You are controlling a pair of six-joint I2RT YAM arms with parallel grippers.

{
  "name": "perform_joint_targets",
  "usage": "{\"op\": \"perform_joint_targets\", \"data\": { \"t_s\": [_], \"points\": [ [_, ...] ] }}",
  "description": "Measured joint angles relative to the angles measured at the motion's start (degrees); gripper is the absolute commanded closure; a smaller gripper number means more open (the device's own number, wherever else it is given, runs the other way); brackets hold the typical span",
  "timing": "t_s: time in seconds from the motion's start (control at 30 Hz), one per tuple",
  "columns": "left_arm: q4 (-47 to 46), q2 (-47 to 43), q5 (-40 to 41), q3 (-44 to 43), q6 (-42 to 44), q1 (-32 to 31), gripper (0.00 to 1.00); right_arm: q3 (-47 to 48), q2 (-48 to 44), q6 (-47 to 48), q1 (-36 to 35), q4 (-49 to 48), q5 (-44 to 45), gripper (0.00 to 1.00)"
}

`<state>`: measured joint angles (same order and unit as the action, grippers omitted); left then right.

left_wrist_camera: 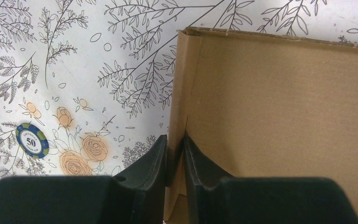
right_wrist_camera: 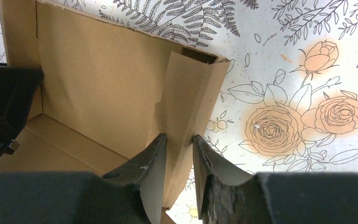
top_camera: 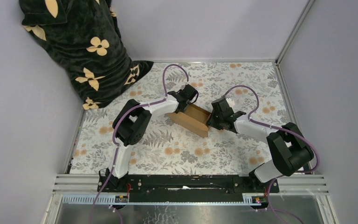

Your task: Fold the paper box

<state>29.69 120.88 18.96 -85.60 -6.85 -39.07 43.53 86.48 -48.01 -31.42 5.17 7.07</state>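
Cardboard paper box should handle light, stiff, crease-prone; my left gripper clamps an end wall and my right gripper is closing on the other.

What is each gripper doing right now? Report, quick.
Left gripper: closed on a wall of the box.
Right gripper: closing on a box flap.

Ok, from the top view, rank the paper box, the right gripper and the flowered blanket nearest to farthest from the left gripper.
1. paper box: clamped by the left gripper, at its left end.
2. right gripper: across the box, on its right end.
3. flowered blanket: back-left corner, clearly farthest.
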Motion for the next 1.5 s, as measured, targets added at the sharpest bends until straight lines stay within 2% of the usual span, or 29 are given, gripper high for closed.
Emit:
{"op": "perform_joint_targets", "data": {
  "t_s": [0.63,0.93,1.17,1.5],
  "points": [
    [0.20,0.07,0.00,-0.17,0.07,-0.09,0.75,6.67,4.55,2.67,-5.16,8.07,9.42,0.78],
    [1.64,0.37,-0.63,-1.42,0.07,0.00,0.71,11.52,8.07,5.27,-7.15,13.68,13.07,0.84],
    [4.17,0.37,-5.09,-2.80,-0.02,0.72,0.70,14.23,9.92,7.39,-7.87,17.33,15.28,0.96],
    [4.96,-1.29,-12.24,-3.32,-1.79,1.51,0.69,18.12,12.55,10.54,-8.02,24.70,19.23,1.00]
  ]
}}
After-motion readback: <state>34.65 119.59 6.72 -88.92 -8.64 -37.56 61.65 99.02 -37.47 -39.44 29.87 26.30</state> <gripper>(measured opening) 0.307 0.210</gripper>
